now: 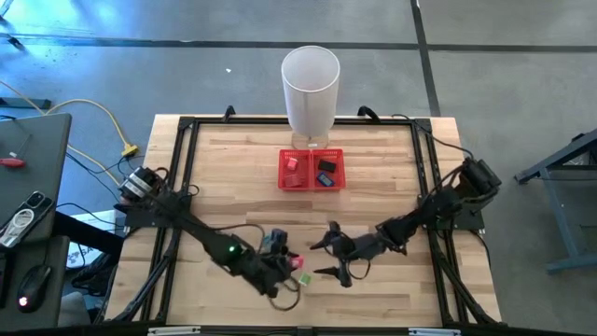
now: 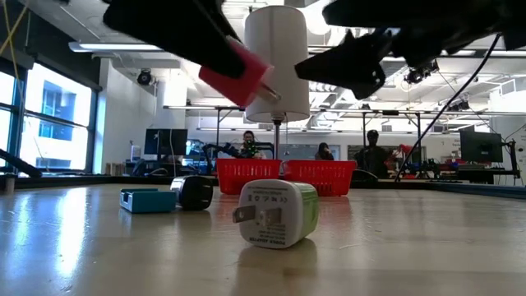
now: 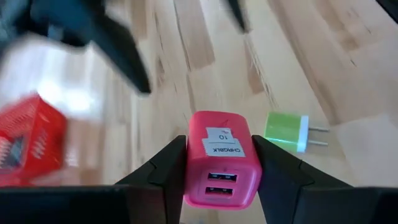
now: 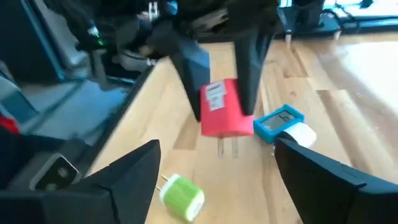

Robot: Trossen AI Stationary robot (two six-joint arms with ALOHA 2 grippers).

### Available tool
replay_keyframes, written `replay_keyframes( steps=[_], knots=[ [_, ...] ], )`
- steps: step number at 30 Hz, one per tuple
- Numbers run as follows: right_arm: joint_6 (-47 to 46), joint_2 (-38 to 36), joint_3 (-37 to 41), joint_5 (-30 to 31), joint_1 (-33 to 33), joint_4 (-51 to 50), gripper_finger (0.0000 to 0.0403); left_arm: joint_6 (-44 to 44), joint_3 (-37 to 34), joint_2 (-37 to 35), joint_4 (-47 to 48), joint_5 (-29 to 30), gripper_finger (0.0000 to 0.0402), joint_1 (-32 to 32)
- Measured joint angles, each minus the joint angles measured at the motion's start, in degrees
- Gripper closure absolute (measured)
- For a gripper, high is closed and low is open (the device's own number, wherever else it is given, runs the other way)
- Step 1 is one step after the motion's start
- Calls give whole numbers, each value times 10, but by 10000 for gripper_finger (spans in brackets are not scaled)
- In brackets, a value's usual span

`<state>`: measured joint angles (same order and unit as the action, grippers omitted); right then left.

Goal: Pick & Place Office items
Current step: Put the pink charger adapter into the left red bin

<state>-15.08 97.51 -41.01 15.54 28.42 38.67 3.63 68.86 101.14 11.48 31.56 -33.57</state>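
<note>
Left gripper point(image 3: 219, 180) clamps pink charger point(image 3: 219, 158), prongs hidden from its wrist

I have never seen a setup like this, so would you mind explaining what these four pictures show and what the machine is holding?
It is a robot with two dark arms working at a wooden table. One picture looks straight down, one looks level across the table, and the other two come from cameras on each arm's wrist.

The left gripper holds a pink charger above the table, jaws shut on it. The right gripper is close beside it, jaws open and empty.

On the table lie a green-white charger, a blue piece and a dark one. Farther back are a red tray, already holding a few pieces, and a white lamp.
</note>
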Motion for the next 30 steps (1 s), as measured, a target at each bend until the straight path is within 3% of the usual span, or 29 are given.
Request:
replay_keyframes(
  steps=[8,18,23,30],
  knots=[
    [29,0,0,113,24,-21,117,108,59,0,70,-123,259,69],
    [-57,0,0,54,4,-55,137,141,61,1,59,-210,259,128],
    [-84,0,0,53,-1,-62,137,140,62,21,34,-243,259,133],
    [-106,1,0,38,-7,-79,137,140,68,37,36,-254,257,140]
  ],
)
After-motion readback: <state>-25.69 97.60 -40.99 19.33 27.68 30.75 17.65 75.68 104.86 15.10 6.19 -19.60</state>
